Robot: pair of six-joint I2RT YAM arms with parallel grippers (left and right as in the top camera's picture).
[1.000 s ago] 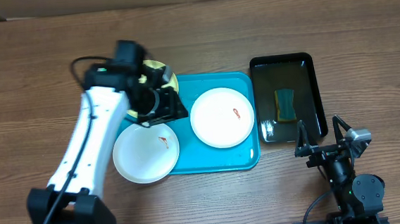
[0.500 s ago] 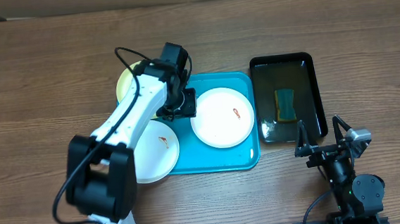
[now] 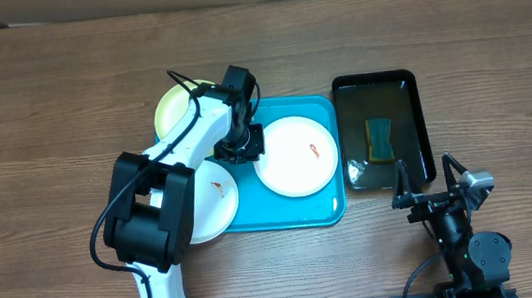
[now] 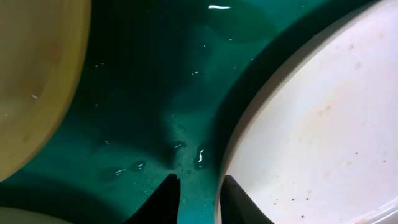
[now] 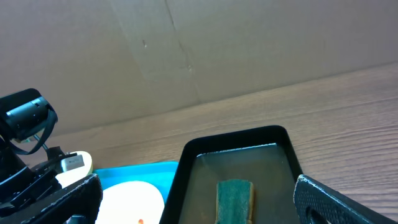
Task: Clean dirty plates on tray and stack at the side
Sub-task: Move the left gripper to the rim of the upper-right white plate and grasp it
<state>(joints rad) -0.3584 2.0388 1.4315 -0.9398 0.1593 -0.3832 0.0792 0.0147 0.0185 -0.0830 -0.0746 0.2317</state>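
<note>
The turquoise tray (image 3: 331, 210) holds a white plate (image 3: 295, 156) with a small red smear. A second smeared white plate (image 3: 199, 202) overlaps the tray's left edge. The pale yellow-green plate (image 3: 174, 108) lies at its top left corner. My left gripper (image 3: 241, 149) is low over the tray at the middle plate's left rim. In the left wrist view its fingers (image 4: 199, 186) are slightly apart and straddle the white plate's (image 4: 323, 124) rim, over the wet tray floor (image 4: 155, 81), with the yellow-green plate (image 4: 31, 81) at left. My right gripper (image 3: 425, 183) is wide open and empty (image 5: 199, 205).
A black basin (image 3: 418, 110) with shallow water and a green sponge (image 3: 379, 138) stands right of the tray. The right wrist view also shows the basin (image 5: 186, 155) and the sponge (image 5: 235, 196). A cardboard wall runs along the back of the wooden table (image 3: 54, 70).
My left arm has swung right from over the yellow-green plate and come down onto the tray beside the middle white plate's left rim. The right arm has not moved.
</note>
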